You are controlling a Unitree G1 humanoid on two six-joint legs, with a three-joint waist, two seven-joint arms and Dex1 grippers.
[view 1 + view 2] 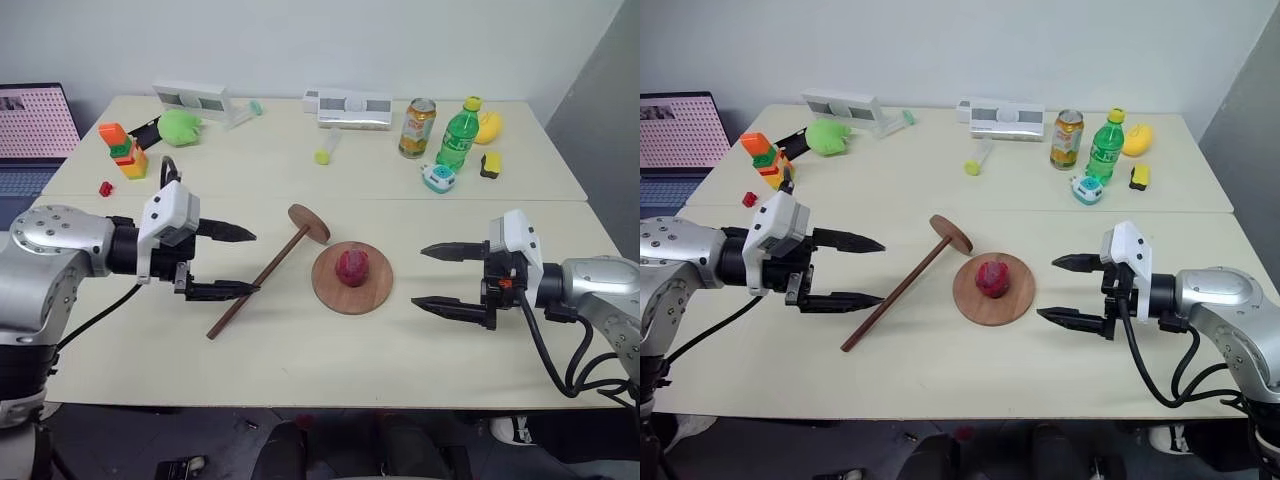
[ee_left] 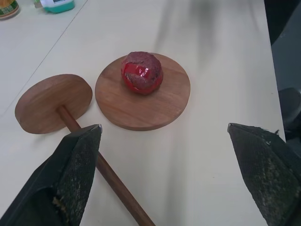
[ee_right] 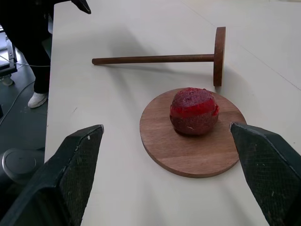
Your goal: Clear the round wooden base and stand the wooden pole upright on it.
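From the head views, we see the round wooden base [image 1: 351,278] lying flat mid-counter with a red ball-like thing [image 1: 351,267] sitting on its centre, so the step in hand, as we judge it, is clearing that off. The right gripper [image 1: 431,277] hangs just beside the base with its jaws spread wide and holding nothing; the left gripper [image 1: 236,262] hangs over the shaft of the wooden pole [image 1: 262,277], jaws likewise released and empty. We would send the right one in: come level at the ball's widest part, close gently since it looks soft and crinkled, lift straight up so the base is not dragged, and set it well apart on bare counter [image 1: 300,370], away from the pole.

In the left wrist view, the pole's end disc [image 2: 53,103] stands on edge just beside the base's rim, touching or nearly so; we cannot tell which. The shaft runs back under one finger. The base is a smooth reddish-brown disc with fine grain; its centre is covered by the ball.

In the right wrist view, the ball sits slightly off the middle of the base, dark below with a glossy red band across the top. The pole lies flat behind it, a thin dark rod with its disc upright at one end.
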